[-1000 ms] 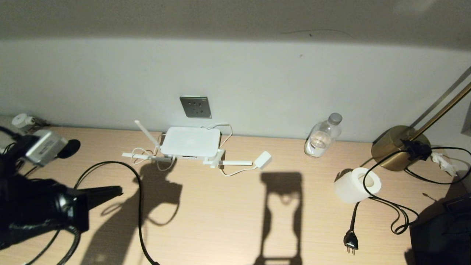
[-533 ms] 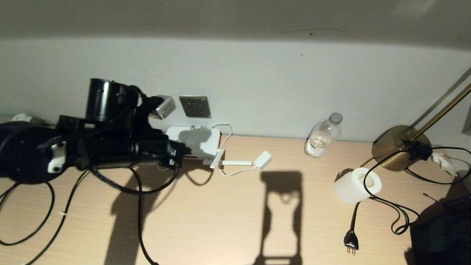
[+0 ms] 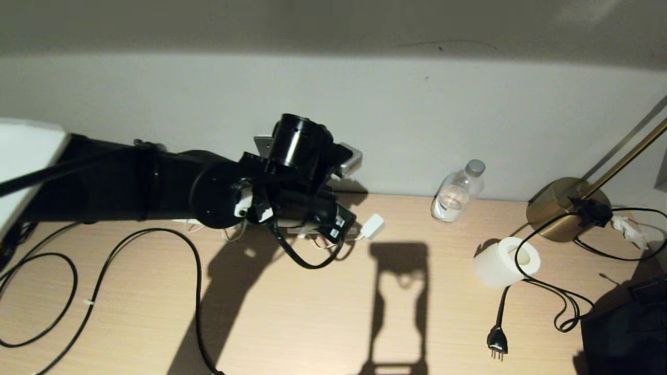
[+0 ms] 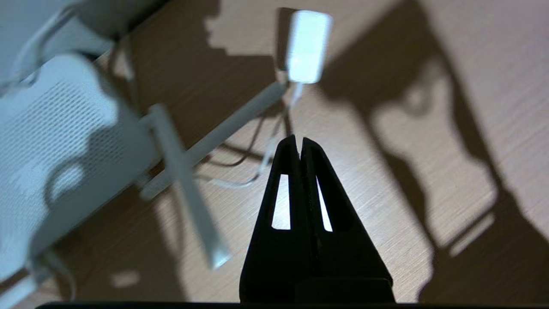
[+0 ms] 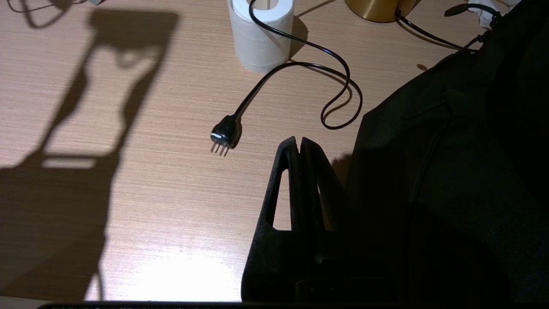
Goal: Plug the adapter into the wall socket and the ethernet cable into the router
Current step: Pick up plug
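Pale wood desk [image 3: 292,317] against a white wall; left arm reaches in from the left across the desk, wrist over the router [image 4: 55,141] so in the head view only slivers of the router show under it; left tool [image 4: 300,143] has fingers pressed together, holding nothing, pointing down at the desk just short of the adapter [image 3: 372,225]; adapter lies flat on the desk right of the router, near the tip of one antenna [image 4: 223,133], thin white cord trailing back toward the router; a second antenna [image 4: 188,193] crosses the first in the left wrist view; wall socket [image 3: 262,144] mostly hidden behind the arm, only a grey corner visible on the wall above the router; long black cable [image 3: 195,281] loops over the left part of the desk, its end not in view, cannot tell if it is the ethernet cable; right tool [image 5: 298,146] together and empty, above the desk's right side beside a black bag [image 5: 450,171]; black three-pin plug [image 3: 496,342] lies near it, cord running over a toilet roll [image 3: 500,265] to a brass lamp base [image 3: 560,208]; water bottle [image 3: 458,191] stands by the wall.
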Robot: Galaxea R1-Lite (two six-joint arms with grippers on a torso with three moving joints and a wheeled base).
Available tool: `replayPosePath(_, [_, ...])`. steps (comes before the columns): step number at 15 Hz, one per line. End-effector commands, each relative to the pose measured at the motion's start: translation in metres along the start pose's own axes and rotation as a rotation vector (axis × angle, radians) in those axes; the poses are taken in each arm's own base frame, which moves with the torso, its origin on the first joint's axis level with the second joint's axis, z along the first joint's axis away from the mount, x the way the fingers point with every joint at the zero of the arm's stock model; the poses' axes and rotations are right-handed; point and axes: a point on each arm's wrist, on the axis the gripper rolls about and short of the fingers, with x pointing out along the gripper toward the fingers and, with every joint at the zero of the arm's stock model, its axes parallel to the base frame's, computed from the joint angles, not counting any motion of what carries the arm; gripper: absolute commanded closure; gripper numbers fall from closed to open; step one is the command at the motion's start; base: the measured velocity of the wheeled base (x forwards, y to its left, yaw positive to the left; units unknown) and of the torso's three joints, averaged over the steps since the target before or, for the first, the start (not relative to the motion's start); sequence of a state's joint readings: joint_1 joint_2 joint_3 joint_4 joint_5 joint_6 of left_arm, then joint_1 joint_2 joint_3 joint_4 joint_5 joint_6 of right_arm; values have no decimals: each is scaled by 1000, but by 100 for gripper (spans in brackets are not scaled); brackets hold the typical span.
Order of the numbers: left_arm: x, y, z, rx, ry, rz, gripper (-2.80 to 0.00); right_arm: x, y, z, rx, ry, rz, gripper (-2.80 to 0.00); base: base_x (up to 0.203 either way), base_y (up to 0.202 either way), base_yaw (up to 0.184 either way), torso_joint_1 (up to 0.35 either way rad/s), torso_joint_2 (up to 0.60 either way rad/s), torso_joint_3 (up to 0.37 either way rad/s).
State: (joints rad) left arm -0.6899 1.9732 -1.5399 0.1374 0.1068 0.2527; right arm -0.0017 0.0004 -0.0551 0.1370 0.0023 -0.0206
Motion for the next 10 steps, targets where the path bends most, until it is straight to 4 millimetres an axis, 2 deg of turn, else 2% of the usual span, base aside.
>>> replayPosePath(1, [22, -20, -7, 50, 44, -41, 0, 0, 0, 0, -1, 2, 1, 0, 0, 0, 0, 0, 0, 0])
replayPosePath(5, [42, -27, -15, 153, 82, -58, 0, 0, 0, 0, -1, 0, 0, 0, 0, 0, 0, 0, 0, 0])
replayPosePath(6, [43, -26, -13, 158, 74, -55, -280, 0, 0, 0, -1, 2, 1, 0, 0, 0, 0, 0, 0, 0])
replayPosePath(10, [62, -25, 7, 192, 23, -41, -280, 0, 0, 0, -1, 0, 1, 0, 0, 0, 0, 0, 0, 0])
